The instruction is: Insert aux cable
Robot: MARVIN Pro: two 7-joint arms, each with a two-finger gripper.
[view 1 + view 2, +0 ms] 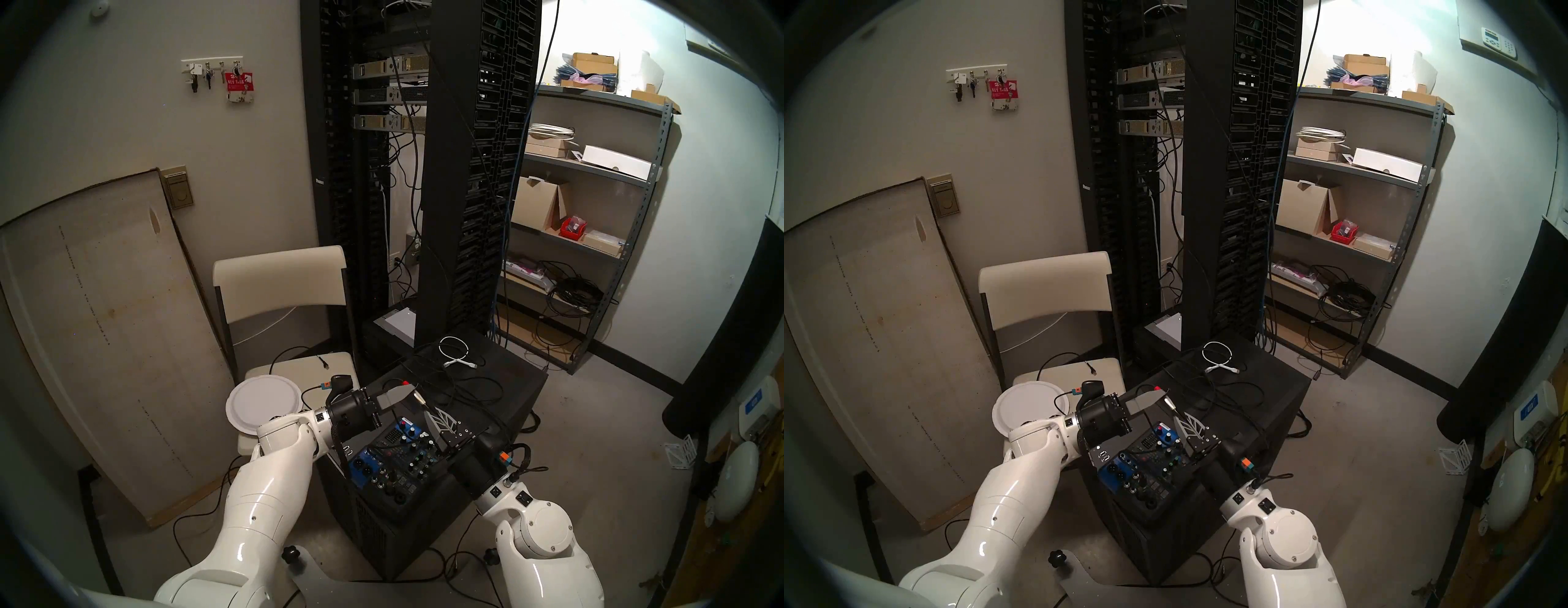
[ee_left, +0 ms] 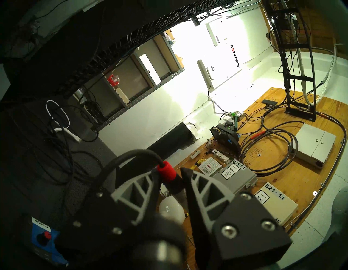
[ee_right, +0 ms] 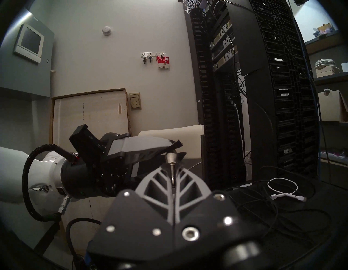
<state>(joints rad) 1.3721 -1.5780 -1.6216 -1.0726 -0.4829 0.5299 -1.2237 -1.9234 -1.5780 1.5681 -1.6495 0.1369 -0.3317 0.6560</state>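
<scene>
My left gripper (image 1: 408,392) is shut on the aux cable's plug (image 1: 420,399), held above the black and blue audio mixer (image 1: 394,463). In the left wrist view the red band (image 2: 165,172) sits just past the fingertips and the thin black cable arcs away to the left. The silver jack (image 3: 170,160) points down from the left fingers. My right gripper (image 3: 172,169) is shut, and the jack's slim tip lies in the seam between its fingertips. In the head view the right gripper (image 1: 430,412) reaches over the mixer from the right.
The mixer lies on a black cabinet (image 1: 500,382) strewn with loose black cables and a short coiled white cable (image 1: 456,352). A folding chair (image 1: 280,280) with a white plate (image 1: 263,403) stands at the left. A tall server rack (image 1: 424,170) rises behind.
</scene>
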